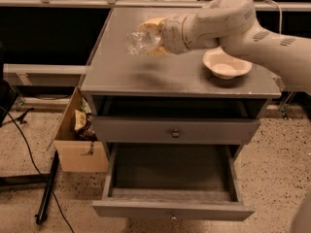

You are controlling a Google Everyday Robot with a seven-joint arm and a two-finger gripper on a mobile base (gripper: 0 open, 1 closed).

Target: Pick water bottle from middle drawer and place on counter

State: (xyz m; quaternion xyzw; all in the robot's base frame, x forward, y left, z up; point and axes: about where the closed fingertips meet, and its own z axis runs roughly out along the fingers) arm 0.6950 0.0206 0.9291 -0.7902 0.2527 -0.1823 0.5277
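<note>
My gripper (151, 37) reaches in from the right over the counter (146, 74). Its yellowish fingers (154, 24) are shut on the water bottle (138, 41), a small clear crinkled bottle held sideways above the counter's left middle, with a faint shadow below it. The open grey drawer (170, 171) is pulled out low at the front; its dark floor holds nothing. A partly open drawer with a round knob (175, 133) sits above it.
A white bowl (226, 63) stands on the counter's right side, under my arm. An open cardboard box (77, 137) with clutter sits on the floor left of the cabinet. A dark pole and cables lie on the floor at the left.
</note>
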